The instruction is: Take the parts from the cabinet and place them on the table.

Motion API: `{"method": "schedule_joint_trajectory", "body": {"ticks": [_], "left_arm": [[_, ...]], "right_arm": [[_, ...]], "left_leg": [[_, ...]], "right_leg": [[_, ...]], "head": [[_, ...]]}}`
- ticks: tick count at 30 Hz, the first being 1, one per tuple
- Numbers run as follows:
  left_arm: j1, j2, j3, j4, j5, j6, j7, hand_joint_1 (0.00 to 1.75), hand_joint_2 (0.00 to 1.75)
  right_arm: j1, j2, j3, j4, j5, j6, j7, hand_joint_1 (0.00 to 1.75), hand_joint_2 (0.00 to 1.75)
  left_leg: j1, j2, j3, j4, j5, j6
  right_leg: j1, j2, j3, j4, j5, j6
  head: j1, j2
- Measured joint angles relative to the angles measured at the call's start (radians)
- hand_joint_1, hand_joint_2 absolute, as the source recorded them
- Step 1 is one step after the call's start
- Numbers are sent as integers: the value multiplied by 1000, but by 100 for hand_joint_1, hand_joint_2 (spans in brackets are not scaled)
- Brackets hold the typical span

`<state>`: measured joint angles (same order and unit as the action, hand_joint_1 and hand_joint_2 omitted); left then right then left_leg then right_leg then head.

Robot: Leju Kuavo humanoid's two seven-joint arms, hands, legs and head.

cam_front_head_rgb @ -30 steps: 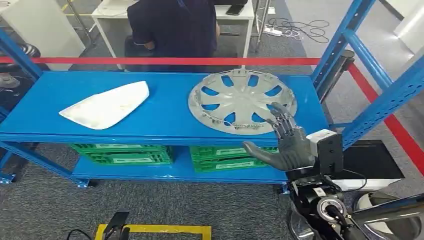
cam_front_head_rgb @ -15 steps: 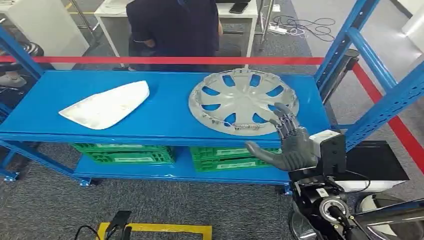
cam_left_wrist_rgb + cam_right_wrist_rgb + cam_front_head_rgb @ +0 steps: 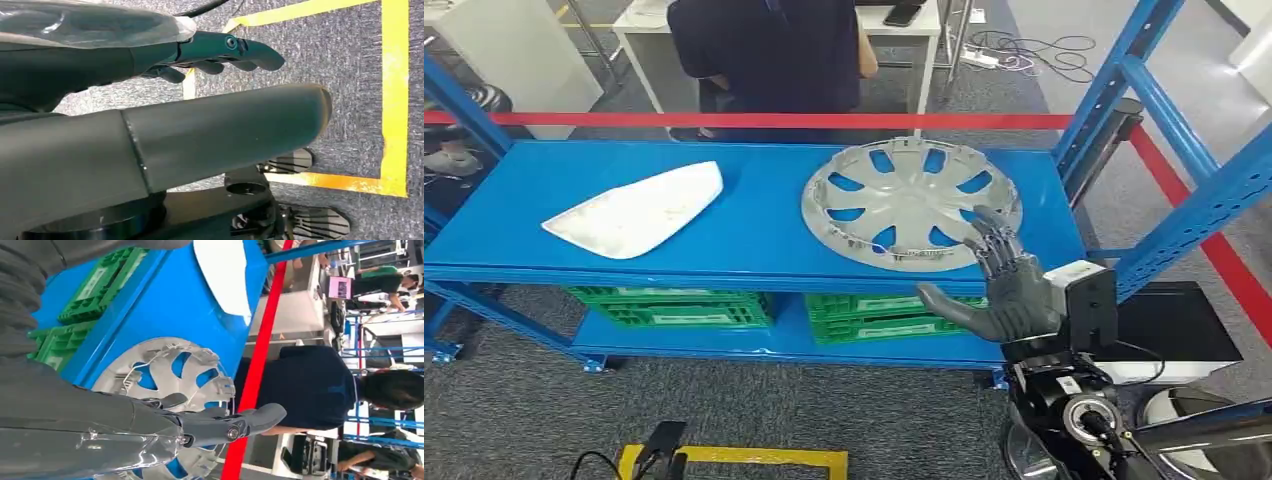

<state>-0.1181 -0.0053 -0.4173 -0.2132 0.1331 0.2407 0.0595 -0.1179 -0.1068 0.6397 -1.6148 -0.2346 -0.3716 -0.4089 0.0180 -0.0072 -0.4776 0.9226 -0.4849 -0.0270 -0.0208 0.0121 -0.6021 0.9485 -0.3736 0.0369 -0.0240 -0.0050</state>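
The round silver-grey plastic wheel cover (image 3: 911, 205) lies flat on the blue metal shelf (image 3: 754, 225), with the white flat wedge-shaped plastic panel (image 3: 636, 212) well apart at its 9 o'clock. The robot's right hand (image 3: 996, 285) sits at the cover's 5 o'clock, fingers spread and holding nothing, its fingertips (image 3: 984, 222) over the rim; whether they touch it is hard to tell. The left hand (image 3: 220, 55) hangs over grey carpet with fingers extended and holding nothing, partly hidden by the arm, and a person in a dark top (image 3: 769, 50) at 12 o'clock is cut off by the frame's edge.
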Motion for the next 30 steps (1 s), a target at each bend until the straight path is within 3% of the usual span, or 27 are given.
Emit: {"method": "schedule_joint_trajectory", "body": {"ticks": [4, 8, 11, 16, 24, 30], "left_arm": [[0, 0, -2, 0, 0, 0, 0, 0, 0], [-3, 0, -7, 0, -1, -9, 5, 0, 0], [-9, 0, -15, 0, -4, -19, 13, 0, 0], [-21, 0, -34, 0, -9, -32, 22, 0, 0], [-35, 0, -55, 0, -11, -36, 22, 0, 0], [-39, 0, -75, 0, -3, -39, 29, 0, 0]], "right_arm": [[-8, -2, -3, 3, 111, -43, 61, 0, 175], [-40, -25, -17, 10, 222, -39, 169, 0, 175], [-78, -44, -26, 21, 294, 2, 245, 0, 175], [-169, -67, -28, 68, 334, 88, 307, 0, 175], [-284, -82, -25, 170, 312, 141, 318, 0, 175], [-372, -82, -14, 267, 219, 189, 273, 0, 175]], "left_leg": [[0, 0, 0, 0, 0, 0], [0, 0, 0, 0, 0, 0], [0, 0, 0, 0, 0, 0], [0, 0, 0, 0, 0, 0], [0, 0, 1, 0, 1, -1], [0, 0, 0, 0, 1, -1]], "right_leg": [[0, 0, 0, 0, 0, 0], [0, 0, 0, 0, 0, 0], [0, 0, 0, 0, 0, 0], [0, 0, 0, 0, 0, 0], [0, 0, 0, 0, 1, 0], [0, 0, 0, 0, 0, 0]], "head": [[1, 0], [1, 0], [2, 0], [2, 0], [3, 0], [3, 0]]}}
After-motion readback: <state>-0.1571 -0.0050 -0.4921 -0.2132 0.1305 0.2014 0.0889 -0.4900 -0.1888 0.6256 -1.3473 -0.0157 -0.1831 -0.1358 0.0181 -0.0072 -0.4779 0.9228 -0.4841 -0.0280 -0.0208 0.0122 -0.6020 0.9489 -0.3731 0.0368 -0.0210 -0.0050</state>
